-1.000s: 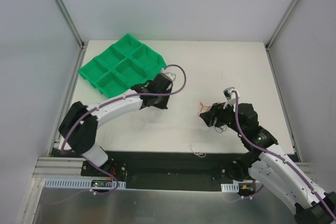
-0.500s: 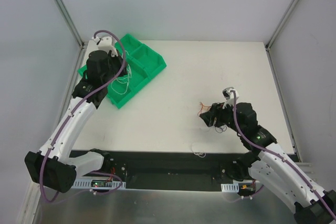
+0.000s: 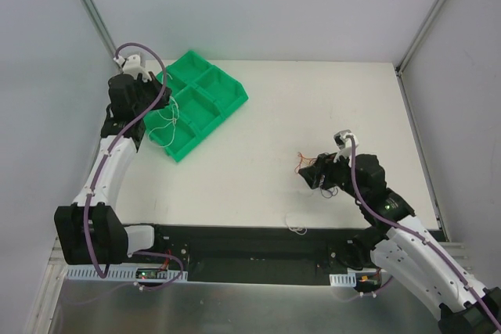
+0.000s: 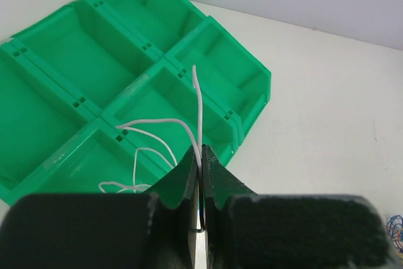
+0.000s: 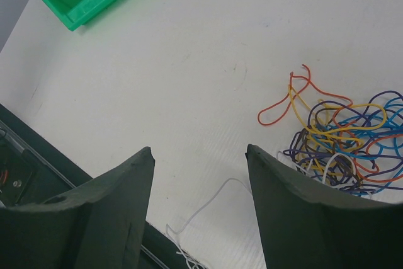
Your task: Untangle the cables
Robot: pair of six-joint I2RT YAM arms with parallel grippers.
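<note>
Near edge, bottom centre of top view: a loose wire, white, lies on the table, apart from the rest. Just beyond, R gripper hovers low w/ jaws apart, holding nothing. The tangle sits at right of its wrist view, just beside the right finger, so it's prob. parked there to pick the next strand. Red, orange, yellow, blue & purple loops are knotted together, so job looks far from done. Farthest, upper left: L gripper is clamped on one white wire, dangling it over the green tray, likely to drop it into a cell, away from the knot.
</note>
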